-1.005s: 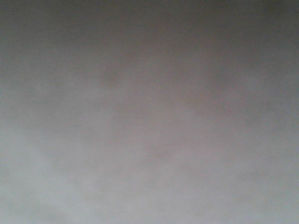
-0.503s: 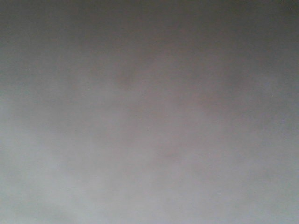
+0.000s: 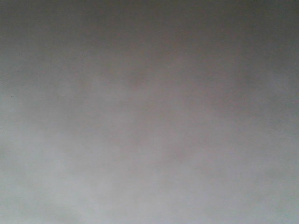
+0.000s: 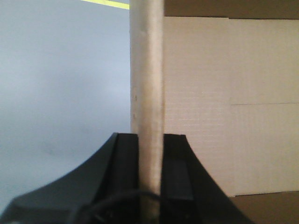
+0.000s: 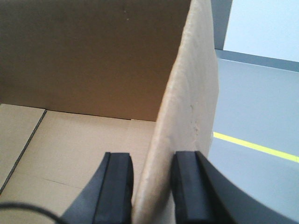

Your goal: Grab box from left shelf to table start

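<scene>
Cardboard is filling both wrist views. The left gripper is clamping one upright wall of the box between its black fingers. The right gripper is squeezing another wall the same way, one finger inside and one outside. Grey floor and a yellow line are showing beyond the walls. The front view is giving only a grey blur, so what the box is resting on cannot be told.
</scene>
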